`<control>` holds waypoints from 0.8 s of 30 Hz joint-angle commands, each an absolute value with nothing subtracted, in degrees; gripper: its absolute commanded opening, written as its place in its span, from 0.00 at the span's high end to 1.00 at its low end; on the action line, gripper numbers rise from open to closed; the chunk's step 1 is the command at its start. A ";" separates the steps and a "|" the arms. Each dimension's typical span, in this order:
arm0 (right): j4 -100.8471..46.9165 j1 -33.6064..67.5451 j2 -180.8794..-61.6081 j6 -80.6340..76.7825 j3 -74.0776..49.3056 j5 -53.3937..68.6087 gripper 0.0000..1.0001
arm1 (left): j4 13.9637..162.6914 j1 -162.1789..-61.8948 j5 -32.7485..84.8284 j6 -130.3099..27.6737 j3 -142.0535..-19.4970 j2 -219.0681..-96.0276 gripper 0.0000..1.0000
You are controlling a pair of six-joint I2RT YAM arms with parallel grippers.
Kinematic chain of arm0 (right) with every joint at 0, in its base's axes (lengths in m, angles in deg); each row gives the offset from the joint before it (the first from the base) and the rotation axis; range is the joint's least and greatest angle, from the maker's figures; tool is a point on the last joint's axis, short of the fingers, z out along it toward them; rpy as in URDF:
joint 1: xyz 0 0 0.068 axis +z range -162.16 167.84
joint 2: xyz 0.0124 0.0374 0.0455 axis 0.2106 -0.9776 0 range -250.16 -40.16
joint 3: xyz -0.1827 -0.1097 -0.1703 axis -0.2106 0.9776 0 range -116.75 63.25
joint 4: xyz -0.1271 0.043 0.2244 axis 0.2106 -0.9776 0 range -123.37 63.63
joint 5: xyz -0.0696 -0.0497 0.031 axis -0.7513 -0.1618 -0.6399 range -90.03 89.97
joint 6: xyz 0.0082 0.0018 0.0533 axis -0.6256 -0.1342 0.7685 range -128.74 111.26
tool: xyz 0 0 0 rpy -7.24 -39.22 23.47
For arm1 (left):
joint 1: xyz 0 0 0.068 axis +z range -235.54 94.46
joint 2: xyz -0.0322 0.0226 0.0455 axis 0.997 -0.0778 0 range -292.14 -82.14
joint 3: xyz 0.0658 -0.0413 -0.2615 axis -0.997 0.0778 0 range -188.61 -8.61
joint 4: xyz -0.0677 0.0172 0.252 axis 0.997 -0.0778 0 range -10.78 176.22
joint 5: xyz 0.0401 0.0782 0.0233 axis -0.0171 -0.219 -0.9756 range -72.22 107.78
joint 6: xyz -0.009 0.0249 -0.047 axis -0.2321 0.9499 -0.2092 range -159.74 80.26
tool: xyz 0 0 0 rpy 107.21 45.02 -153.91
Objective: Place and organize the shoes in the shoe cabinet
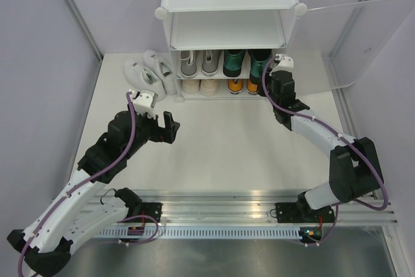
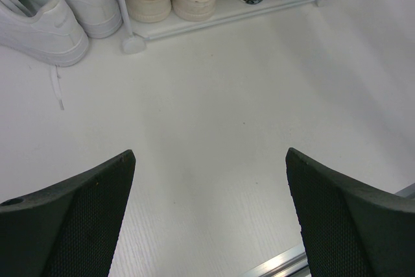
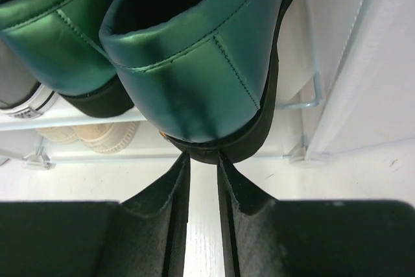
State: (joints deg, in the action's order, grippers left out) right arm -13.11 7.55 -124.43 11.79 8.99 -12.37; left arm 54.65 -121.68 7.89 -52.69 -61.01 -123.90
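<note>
The white shoe cabinet [image 1: 230,4] stands at the back. Its middle shelf holds grey lace-ups [image 1: 198,63] and glossy green shoes [image 1: 235,63]; the bottom shelf holds a cream pair [image 1: 200,86] and an orange pair [image 1: 243,86]. White sneakers [image 1: 150,68] lie on the table left of the cabinet. My right gripper [image 3: 202,158] is nearly shut, with only a thin slit and nothing in it. Its tips press the black heel of the right green shoe [image 3: 194,63]. My left gripper [image 2: 211,160] hangs wide open over bare table, short of the sneakers [image 2: 45,24].
The cabinet's frosted door [image 1: 363,37] is swung open to the right. A loose white lace [image 2: 57,89] trails from the sneakers. Purple walls close in both sides, and a metal rail [image 1: 214,215] runs along the near edge.
</note>
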 commanded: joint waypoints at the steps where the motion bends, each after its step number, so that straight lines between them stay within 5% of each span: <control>1: -9.49 7.18 -127.08 9.54 3.76 -15.50 0.73 | 55.90 -122.01 8.29 -50.99 -61.08 -124.15 0.01; 24: -9.85 5.51 -133.85 6.99 -3.37 -17.52 0.74 | 55.90 -122.01 7.67 -50.81 -60.99 -124.86 0.00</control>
